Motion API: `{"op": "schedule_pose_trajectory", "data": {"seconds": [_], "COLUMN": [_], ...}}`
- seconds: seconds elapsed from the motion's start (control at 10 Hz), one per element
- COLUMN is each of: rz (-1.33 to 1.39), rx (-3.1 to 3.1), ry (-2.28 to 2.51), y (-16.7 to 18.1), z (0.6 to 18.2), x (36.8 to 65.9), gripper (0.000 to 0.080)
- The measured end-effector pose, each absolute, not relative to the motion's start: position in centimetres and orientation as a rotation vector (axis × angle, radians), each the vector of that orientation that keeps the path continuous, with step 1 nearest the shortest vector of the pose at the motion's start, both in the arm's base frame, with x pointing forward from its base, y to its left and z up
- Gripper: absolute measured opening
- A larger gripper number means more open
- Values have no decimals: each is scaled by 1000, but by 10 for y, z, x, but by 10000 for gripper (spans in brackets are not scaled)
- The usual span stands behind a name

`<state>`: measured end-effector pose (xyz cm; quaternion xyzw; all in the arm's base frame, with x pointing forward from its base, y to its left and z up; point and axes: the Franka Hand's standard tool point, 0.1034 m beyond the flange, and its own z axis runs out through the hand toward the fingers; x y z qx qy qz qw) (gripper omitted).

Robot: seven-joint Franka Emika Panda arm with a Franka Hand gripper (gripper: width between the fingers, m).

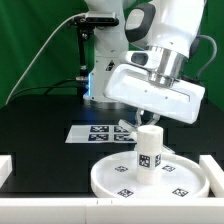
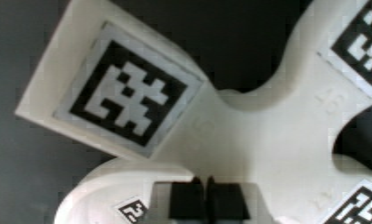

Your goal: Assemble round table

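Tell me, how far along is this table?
Done: the short white plastic cylindrical post stands upright on the large white rimmed round disc. In hand: the pincer is at the white cross-shaped piece; grip unclear. Left: probably fixing that cross onto the post.

The exterior view is looking from slightly above across the black desk [image 1: 40, 120] toward the white robot arm [image 1: 170, 40], at middle range. The wrist view is peering past the dark fingers [image 2: 174, 197], very close to the white plastic cross-shaped piece [image 2: 254, 120]. That patch is sitting mid-frame in the exterior view.
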<state>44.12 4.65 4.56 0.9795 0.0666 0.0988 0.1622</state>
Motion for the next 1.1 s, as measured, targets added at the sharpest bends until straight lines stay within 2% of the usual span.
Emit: {"op": "schedule_pose_trajectory", "data": {"seconds": [0.2,0.3,0.4,0.5,0.6,0.7,0.8,0.9,1.1], "rz": [264,209,220,216,210,210,210,210,176], "rx": [2795,2780,2766,2756,2754,2754,2754,2754,2744], "ry": [165,122,135,172,199,200,200,200,150], "y": [48,58,67,66,66,66,66,66,68], "z": [45,43,41,41,41,41,41,41,38], "x": [440,438,438,438,438,438,438,438,433], "gripper": [1,88,271,271,453,576,576,637,646]}}
